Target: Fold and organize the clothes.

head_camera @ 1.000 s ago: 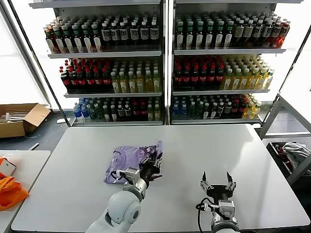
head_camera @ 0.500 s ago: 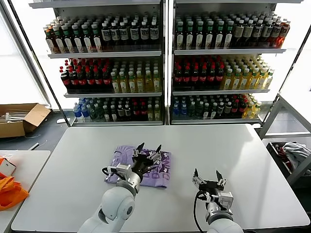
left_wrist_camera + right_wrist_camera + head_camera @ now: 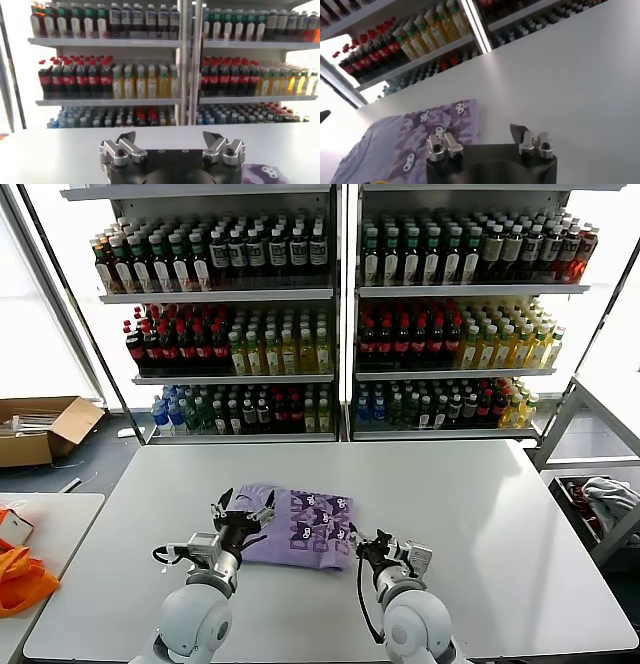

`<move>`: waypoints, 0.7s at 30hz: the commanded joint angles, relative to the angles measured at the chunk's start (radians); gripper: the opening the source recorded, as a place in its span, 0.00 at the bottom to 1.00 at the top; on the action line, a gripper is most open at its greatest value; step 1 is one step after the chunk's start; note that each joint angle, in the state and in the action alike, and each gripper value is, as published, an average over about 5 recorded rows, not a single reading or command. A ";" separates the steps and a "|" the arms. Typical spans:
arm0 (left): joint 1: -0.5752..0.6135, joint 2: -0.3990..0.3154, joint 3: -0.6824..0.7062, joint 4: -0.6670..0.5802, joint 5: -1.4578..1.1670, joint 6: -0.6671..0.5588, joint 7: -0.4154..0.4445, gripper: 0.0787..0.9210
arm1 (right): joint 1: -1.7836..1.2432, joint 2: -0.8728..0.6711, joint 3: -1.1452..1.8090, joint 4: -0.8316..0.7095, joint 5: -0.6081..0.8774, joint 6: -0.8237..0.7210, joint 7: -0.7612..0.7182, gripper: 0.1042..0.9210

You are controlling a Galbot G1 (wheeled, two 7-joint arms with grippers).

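Observation:
The clothes are one lavender-purple T-shirt, folded into a flat rectangle at the middle of the white table, with its dark cartoon print up on the right half. My left gripper hovers open over the shirt's left edge, holding nothing. In the left wrist view the left gripper spreads wide over bare table, and a corner of the shirt shows beside it. My right gripper is at the shirt's right edge. In the right wrist view the right gripper stands open, one finger over the printed shirt and the other over the table.
Tall shelves of bottles stand behind the table's far edge. A side table at the left holds an orange bag. A cardboard box sits on the floor at the left. A bin with a grey-white cloth bundle stands at the right.
My left gripper let go of the raised shirt flap, opened and drew back to the left; the flap now lies flat. My right gripper moved left to the shirt's right edge.

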 commanded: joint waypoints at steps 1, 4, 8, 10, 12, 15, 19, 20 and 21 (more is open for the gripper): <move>0.073 0.012 -0.099 -0.024 0.029 0.007 -0.016 0.88 | 0.091 0.003 -0.076 -0.074 0.154 -0.029 0.048 0.71; 0.079 0.008 -0.101 -0.022 0.028 0.011 -0.020 0.88 | 0.086 -0.007 -0.074 -0.071 0.161 -0.036 0.046 0.72; 0.080 0.004 -0.100 -0.020 0.027 0.015 -0.025 0.88 | 0.076 -0.013 -0.079 -0.068 0.158 -0.045 0.042 0.67; 0.081 0.003 -0.098 -0.020 0.024 0.017 -0.030 0.88 | 0.071 -0.013 -0.082 -0.065 0.151 -0.047 0.038 0.61; 0.084 -0.001 -0.096 -0.021 0.015 0.018 -0.038 0.88 | 0.065 -0.014 -0.082 -0.061 0.142 -0.047 0.032 0.53; 0.095 -0.010 -0.092 -0.023 0.010 0.017 -0.047 0.88 | 0.061 -0.018 -0.078 -0.056 0.132 -0.044 0.021 0.43; 0.103 -0.019 -0.094 -0.027 0.014 0.015 -0.049 0.88 | 0.061 -0.042 -0.063 -0.044 0.127 -0.044 0.007 0.30; 0.102 -0.018 -0.097 -0.029 0.014 0.015 -0.050 0.88 | 0.063 -0.055 -0.058 -0.039 0.128 -0.046 0.000 0.27; 0.101 -0.017 -0.099 -0.031 0.013 0.015 -0.050 0.88 | 0.064 -0.066 -0.055 -0.034 0.129 -0.048 -0.007 0.24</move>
